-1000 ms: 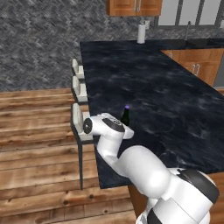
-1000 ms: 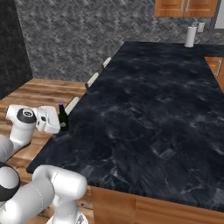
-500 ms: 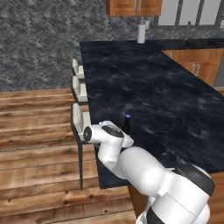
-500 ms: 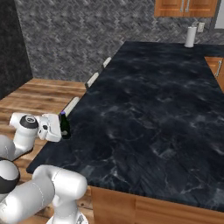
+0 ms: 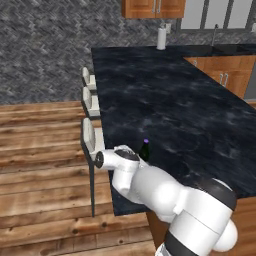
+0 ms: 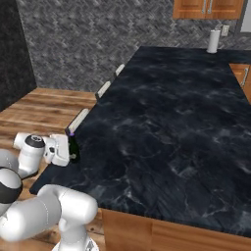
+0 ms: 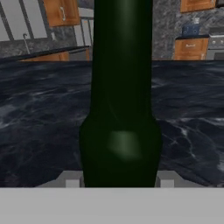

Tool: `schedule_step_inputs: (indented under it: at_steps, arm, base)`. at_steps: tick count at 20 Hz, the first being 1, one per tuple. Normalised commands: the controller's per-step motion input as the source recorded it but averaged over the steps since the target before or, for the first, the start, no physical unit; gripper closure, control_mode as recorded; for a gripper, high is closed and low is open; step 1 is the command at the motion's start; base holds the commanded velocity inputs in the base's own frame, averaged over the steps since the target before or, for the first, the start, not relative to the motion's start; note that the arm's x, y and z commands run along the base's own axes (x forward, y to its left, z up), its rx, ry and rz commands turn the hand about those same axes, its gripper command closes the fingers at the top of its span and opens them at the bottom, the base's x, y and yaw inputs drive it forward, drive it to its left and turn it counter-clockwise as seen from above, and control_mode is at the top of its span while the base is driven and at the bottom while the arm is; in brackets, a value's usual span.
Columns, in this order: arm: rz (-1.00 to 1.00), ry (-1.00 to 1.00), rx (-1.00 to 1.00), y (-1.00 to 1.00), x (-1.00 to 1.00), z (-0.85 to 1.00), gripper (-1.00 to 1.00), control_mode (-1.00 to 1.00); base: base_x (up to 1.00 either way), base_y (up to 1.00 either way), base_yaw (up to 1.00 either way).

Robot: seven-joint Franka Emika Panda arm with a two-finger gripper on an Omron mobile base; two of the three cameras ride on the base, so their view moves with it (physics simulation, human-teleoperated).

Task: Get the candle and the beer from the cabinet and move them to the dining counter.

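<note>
The beer (image 6: 73, 146), a slim dark green bottle with a purple cap, stands upright at the near left corner of the dining counter (image 6: 171, 122). My gripper (image 6: 69, 153) is shut on the beer's lower body from the counter's stool side. In the hand view the beer (image 7: 120, 131) rises between the two fingertips, with my gripper (image 7: 119, 181) at its base. The left base view shows the beer (image 5: 144, 149) just beyond my white hand, over the dining counter (image 5: 190, 110). The wood cabinet (image 5: 152, 7) hangs on the far wall, doors shut. The candle is out of view.
White-cushioned stools (image 5: 89, 102) line the counter's left side over the wood floor. A white paper-towel roll (image 5: 161, 38) stands at the counter's far end. Wood base cabinets (image 5: 222, 75) run along the right.
My hand has come down with the beer toward the counter's near left corner. The bottle now sits lower, at the countertop.
</note>
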Motion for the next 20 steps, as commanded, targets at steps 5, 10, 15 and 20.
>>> schedule_step_inputs:
  at_steps: [5, 10, 15, 20]
  arm:
    - [-0.04, 0.01, 0.0, 0.0, -0.02, -0.28, 1.0, -1.0]
    - [0.0, 0.0, 0.0, 0.0, -0.06, -0.24, 1.0, -1.0]
    - [0.0, 0.0, 0.0, 0.0, -0.03, -0.26, 1.0, -1.0]
    - [0.0, 0.0, -0.01, -0.01, -0.04, -0.27, 1.0, -1.0]
  base:
    - [0.0, 0.0, 0.0]
    - [0.0, 0.0, 0.0]
    - [0.0, 0.0, 0.0]
    - [0.0, 0.0, 0.0]
